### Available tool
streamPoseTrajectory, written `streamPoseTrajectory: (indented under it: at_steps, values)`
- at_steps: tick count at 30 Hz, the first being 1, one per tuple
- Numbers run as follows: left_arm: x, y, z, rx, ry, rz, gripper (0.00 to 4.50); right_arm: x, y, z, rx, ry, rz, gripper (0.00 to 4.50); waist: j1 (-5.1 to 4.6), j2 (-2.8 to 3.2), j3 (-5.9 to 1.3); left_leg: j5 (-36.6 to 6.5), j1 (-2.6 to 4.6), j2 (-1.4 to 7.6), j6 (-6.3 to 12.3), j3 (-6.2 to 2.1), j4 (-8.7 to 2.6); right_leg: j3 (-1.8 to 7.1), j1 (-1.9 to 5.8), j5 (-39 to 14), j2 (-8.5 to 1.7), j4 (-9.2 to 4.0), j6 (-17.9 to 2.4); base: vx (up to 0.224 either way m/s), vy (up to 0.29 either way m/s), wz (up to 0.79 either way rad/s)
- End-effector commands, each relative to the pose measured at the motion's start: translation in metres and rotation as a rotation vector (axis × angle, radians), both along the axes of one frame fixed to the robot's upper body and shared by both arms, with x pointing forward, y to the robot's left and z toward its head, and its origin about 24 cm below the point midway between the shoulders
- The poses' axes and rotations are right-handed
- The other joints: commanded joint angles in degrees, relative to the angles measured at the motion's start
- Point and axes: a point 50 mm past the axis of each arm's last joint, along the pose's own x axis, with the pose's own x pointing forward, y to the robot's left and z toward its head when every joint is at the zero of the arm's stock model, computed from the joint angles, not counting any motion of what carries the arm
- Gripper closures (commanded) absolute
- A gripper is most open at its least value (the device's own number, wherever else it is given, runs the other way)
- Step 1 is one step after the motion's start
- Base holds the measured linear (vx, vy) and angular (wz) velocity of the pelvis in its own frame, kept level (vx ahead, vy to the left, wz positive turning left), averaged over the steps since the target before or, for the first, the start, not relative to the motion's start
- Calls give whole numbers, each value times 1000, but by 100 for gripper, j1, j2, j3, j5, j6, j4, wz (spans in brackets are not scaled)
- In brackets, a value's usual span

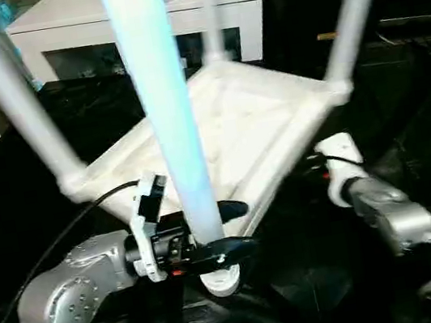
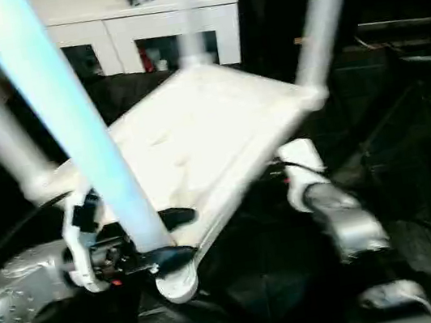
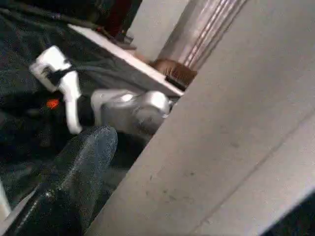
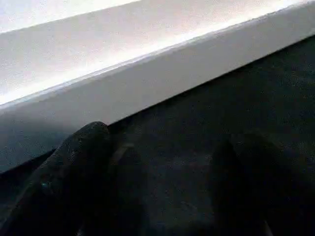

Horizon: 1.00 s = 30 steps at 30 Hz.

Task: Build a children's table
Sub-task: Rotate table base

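children's table [image 1: 227, 131] lies upside down on a black cloth [image 1: 316, 277], its ribbed underside up and four white legs rising from the corner sockets. at the left corner one leg [image 1: 21, 102] stands in its socket. at the near corner the front leg [image 1: 169, 128] stands between the wide-apart black fingers of the left gripper [image 1: 220, 230], one finger on each side just above the socket [image 1: 220, 279]; whether they press the tube i cannot tell, the frame being blurred there. a third leg [image 1: 209, 15] rises at the far corner and a fourth [image 1: 351, 9] at the right corner. the right gripper [image 4: 157, 196] stands open with nothing in it, low over the cloth just beside the near-right edge of the tabletop.

it looks like light, stiff, smooth plastic: easy to lift, likely to slip in a pinch, and the long legs would lever hard on their sockets. hold low on a leg near the socket, or under the rim.

behind stands a white cabinet [image 1: 137, 26]. loose folds of cloth could catch a finger under the rim.
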Motion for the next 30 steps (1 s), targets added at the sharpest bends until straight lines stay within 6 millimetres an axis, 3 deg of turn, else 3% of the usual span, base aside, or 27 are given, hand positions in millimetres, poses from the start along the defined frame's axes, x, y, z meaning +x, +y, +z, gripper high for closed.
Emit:
streamPoseTrajectory:
  at_steps: [1, 6, 7, 9, 11, 12, 17, 22, 30]
  values:
    - [14, -12, 2, 15, -53, 51, 3, 8, 29, 6, 20, -27, 104, 0, 36, -79, -322, -1417, 81, -30, 16, 67, -363, 92, 251, -1203, -81, -429, -1292, 0, 0, 0]
    - [32, -36, 6, 13, -99, 75, 3, 13, 44, 8, 26, -36, 159, 0, 26, -93, -319, -1557, 63, -28, -51, 45, -387, 88, 273, -1456, -104, -450, -1145, 0, 0, 0]
    - [34, -42, 7, 9, -107, 69, 3, 13, 47, 8, 38, -39, 176, 0, 36, -94, -332, -1546, 93, -20, -36, 57, -372, 100, 252, -1394, -103, -465, -1163, 0, 0, 0]
    - [36, -51, 8, 0, -120, 54, 3, 13, 50, 8, 49, -40, 200, 0, 36, -98, -332, -1459, 58, -23, -10, 51, -372, 97, 280, -1282, -110, -444, -1207, 0, 0, 0]
    - [39, -64, 10, -12, -134, 45, 3, 12, 54, 8, 57, -41, 229, 0, 52, -100, -354, -1309, 66, -22, 42, 62, -347, 97, 278, -1043, -105, -438, -1264, 0, 0, 0]
    - [39, -76, 10, -21, -143, 30, 3, 11, 59, 7, 69, -43, 269, 0, 61, -74, -367, -1118, 33, -30, 115, 51, -339, 85, 317, -723, -106, -404, -1359, 0, 0, 0]
    - [50, -92, 4, 43, -208, 124, 3, 13, 58, 5, 48, -53, 237, 0, 41, -88, -383, -1018, 29, -29, 270, 52, -316, 72, 339, -411, -110, -398, -1511, 0, 0, 0]
    - [68, -84, -4, 138, -286, 280, 3, 20, 35, 9, 36, -77, 145, 0, 31, -100, -381, -1189, 38, -23, 305, 49, -314, 68, 348, -635, -120, -431, -1483, 0, 0, 0]
    - [64, -55, -18, 209, -312, 232, 3, 19, 2, 21, 22, -100, 184, 0, 148, -66, -390, -1172, 75, 1, 343, 56, -311, 61, 319, -507, -101, -395, -1565, 0, 0, 0]
